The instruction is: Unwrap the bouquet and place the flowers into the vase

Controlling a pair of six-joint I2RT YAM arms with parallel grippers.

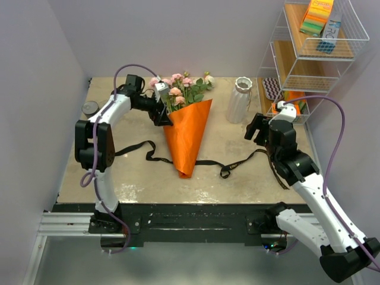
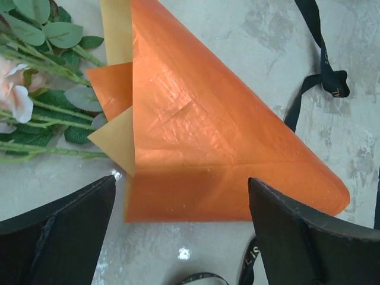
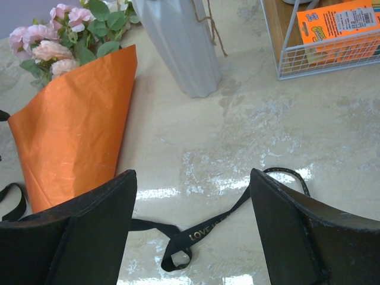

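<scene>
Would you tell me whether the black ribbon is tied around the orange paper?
No, the ribbon lies loose on the table, spread out either side of the paper.

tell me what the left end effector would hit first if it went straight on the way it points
Most likely the orange paper of the bouquet, lying directly ahead of the open left end effector. How near it is, the wrist view doesn't settle.

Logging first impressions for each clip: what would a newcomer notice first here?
The bouquet, a bright orange paper cone topped with pink roses, lies mid-table. A black ribbon trails loose on either side of it, and the white ribbed vase stands upright to its right.
</scene>
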